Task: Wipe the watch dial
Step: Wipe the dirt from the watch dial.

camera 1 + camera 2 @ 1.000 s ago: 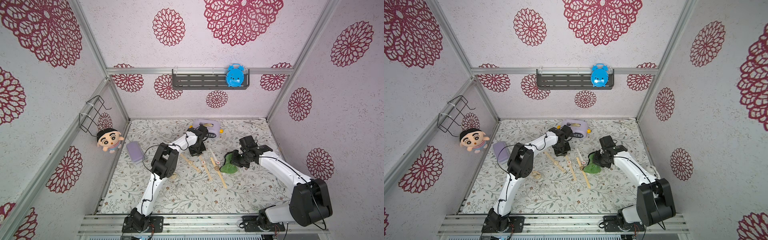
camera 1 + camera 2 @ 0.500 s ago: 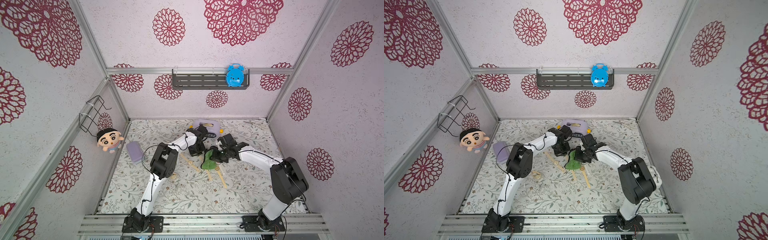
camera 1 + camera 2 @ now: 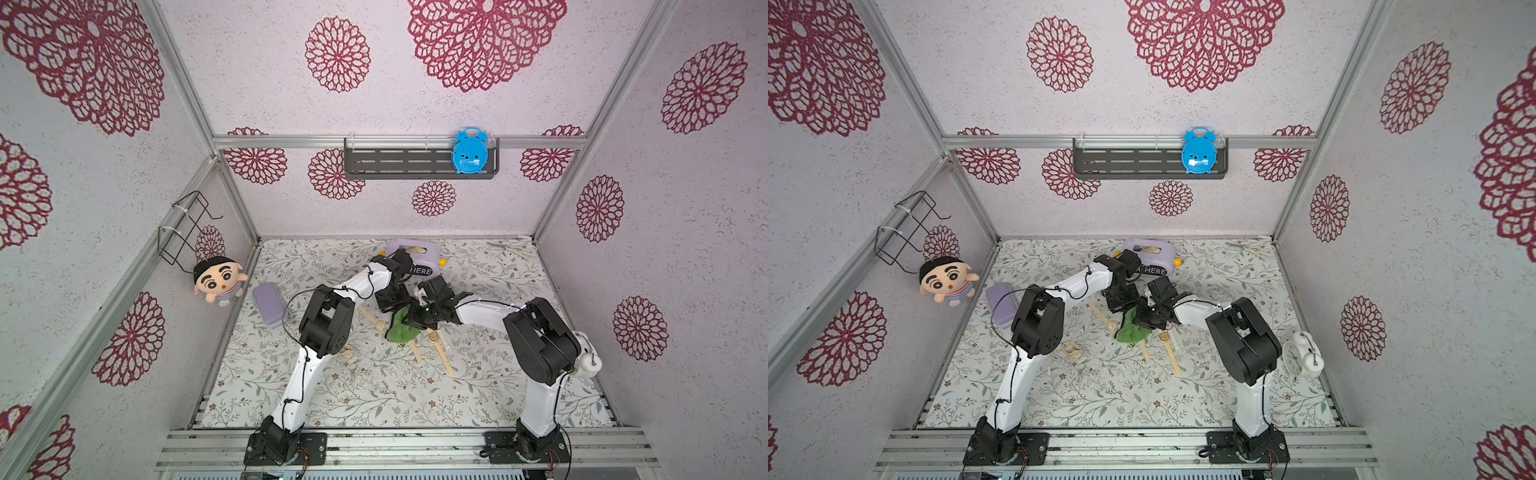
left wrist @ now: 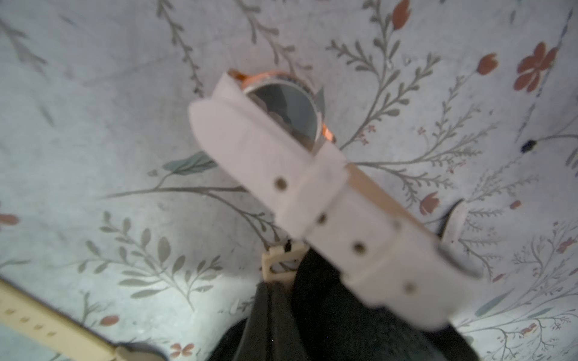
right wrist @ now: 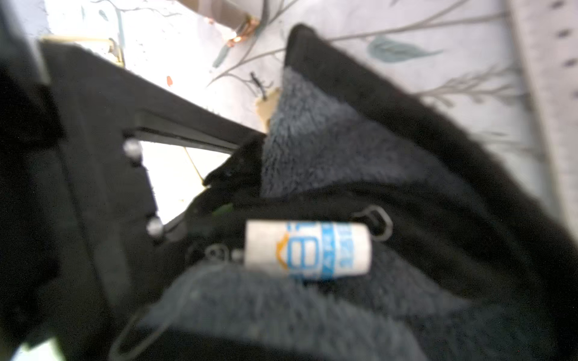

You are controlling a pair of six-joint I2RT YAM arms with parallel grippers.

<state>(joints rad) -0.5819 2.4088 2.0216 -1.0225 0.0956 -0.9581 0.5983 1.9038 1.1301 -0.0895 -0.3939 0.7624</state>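
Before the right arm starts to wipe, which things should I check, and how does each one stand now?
1. Left gripper shut on the buckle end of a tan-strap watch: ok.
2. Right gripper shut on the green cloth: ok.
3. Round face uncovered: not ok; the cloth covers it.
4. That face is the dial, not the back: cannot tell; it looks blurred.
5. Cloth touching the face: cannot tell; the arms hide it in both top views.
6. Cloth apart from the watches on the table: cannot tell; it overlaps a tan strap in both top views.
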